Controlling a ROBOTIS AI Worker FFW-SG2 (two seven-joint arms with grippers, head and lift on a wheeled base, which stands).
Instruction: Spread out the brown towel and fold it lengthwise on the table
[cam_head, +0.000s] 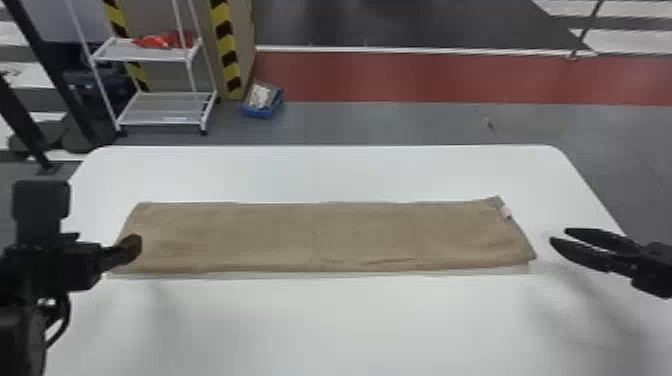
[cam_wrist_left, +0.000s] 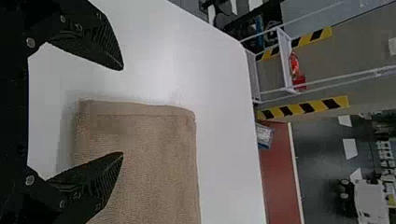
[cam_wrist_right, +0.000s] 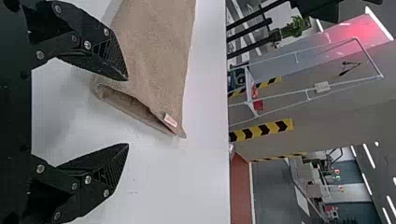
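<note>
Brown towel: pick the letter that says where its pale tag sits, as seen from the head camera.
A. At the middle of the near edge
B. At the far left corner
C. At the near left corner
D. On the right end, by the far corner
D: in the head view the pale tag shows on the right short end of the brown towel, close to its far corner.

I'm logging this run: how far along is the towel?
Spreading and folding look done: the brown towel lies as a long layered strip on the table. In hand: nothing; left end effector and right end effector are open. Perhaps smoothing its gaping right end remains.
</note>
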